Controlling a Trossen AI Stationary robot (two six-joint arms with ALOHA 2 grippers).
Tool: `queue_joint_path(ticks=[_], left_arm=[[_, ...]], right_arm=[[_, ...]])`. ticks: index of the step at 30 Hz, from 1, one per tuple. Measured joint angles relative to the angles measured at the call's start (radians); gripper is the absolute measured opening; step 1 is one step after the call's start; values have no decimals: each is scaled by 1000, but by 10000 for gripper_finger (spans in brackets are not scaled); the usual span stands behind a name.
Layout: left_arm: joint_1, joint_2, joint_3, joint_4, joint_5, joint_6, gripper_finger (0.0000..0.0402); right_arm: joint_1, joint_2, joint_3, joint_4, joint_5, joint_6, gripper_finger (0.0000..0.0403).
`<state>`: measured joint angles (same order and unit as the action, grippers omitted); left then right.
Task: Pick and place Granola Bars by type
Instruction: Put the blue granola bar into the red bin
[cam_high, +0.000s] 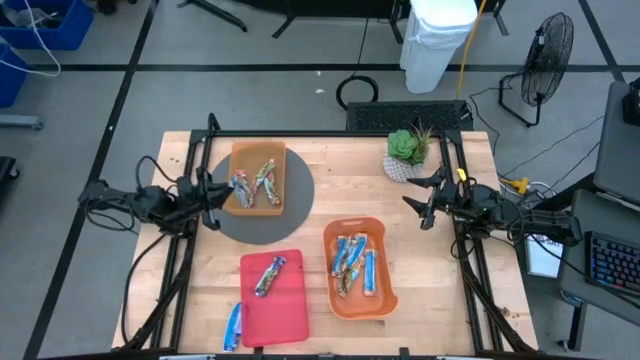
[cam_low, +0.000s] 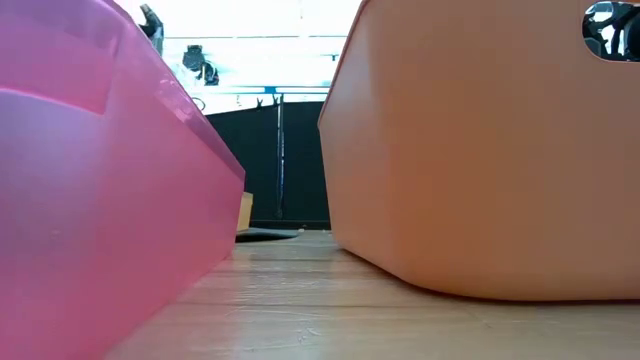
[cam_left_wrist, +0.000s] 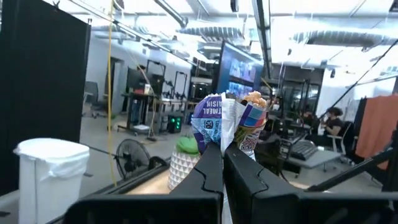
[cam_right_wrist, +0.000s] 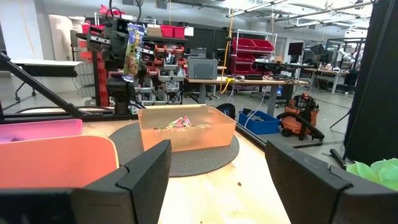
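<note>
My left gripper (cam_high: 222, 192) is at the left edge of the far orange tray (cam_high: 258, 207), level and lifted, shut on a blue-and-multicolour granola bar (cam_left_wrist: 227, 124). The right wrist view shows that bar (cam_right_wrist: 132, 50) high above the table. Several bars lie in the far orange tray. Several blue bars (cam_high: 350, 260) lie in the near orange tray (cam_high: 385, 300). One bar (cam_high: 268, 275) lies on the red tray (cam_high: 285, 310), and a blue bar (cam_high: 233, 325) lies on the table beside it. My right gripper (cam_high: 428, 205) waits open at the table's right side. My left gripper pinches the bar's wrapper between its two fingers (cam_left_wrist: 205, 168), at the bar's lower end (cam_left_wrist: 222, 148). The fingers are level and point toward the table's right side. The bar is lifted clear and stands roughly upright above the fingertips.
The far orange tray sits on a round grey mat (cam_high: 255, 228). A potted plant (cam_high: 408, 152) stands at the far right corner. In the low view the pink tray wall (cam_low: 100, 200) and the orange tray wall (cam_low: 480, 150) fill the sides. Bare wood lies between the trays and the right gripper.
</note>
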<state>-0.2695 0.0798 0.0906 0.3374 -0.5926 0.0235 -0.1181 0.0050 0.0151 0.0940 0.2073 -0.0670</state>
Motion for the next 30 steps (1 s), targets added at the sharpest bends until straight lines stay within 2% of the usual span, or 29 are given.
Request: queue_joint_path(ticks=[4, 6, 10, 12, 13, 16, 18, 23, 26, 30], left_arm=[[0, -79, 11, -87, -57, 31, 4], [0, -74, 18, -81, -91, 51, 4], [0, -75, 34, -69, -62, 62, 4], [0, -75, 49, -92, 46, 25, 4], [0, -73, 65, -133, 136, -23, 4], [0, -43, 106, -262, 378, -232, 5], [-1, 4, 106, -296, 430, -382, 5], [-5, 207, 101, -339, 427, -646, 4], [-29, 368, 101, -277, 427, -716, 3], [-86, 592, 102, -115, 426, -790, 3]], right_arm=[[0, 0, 0, 0, 0, 0, 251], [0, 0, 0, 0, 0, 0, 251], [0, 0, 0, 1, 0, 0, 251], [0, 0, 0, 2, 0, 0, 251], [0, 0, 0, 2, 0, 0, 251], [0, 0, 0, 2, 0, 0, 251], [0, 0, 0, 2, 0, 0, 251], [0, 0, 0, 2, 0, 0, 251], [0, 0, 0, 2, 0, 0, 251], [0, 0, 0, 2, 0, 0, 251]])
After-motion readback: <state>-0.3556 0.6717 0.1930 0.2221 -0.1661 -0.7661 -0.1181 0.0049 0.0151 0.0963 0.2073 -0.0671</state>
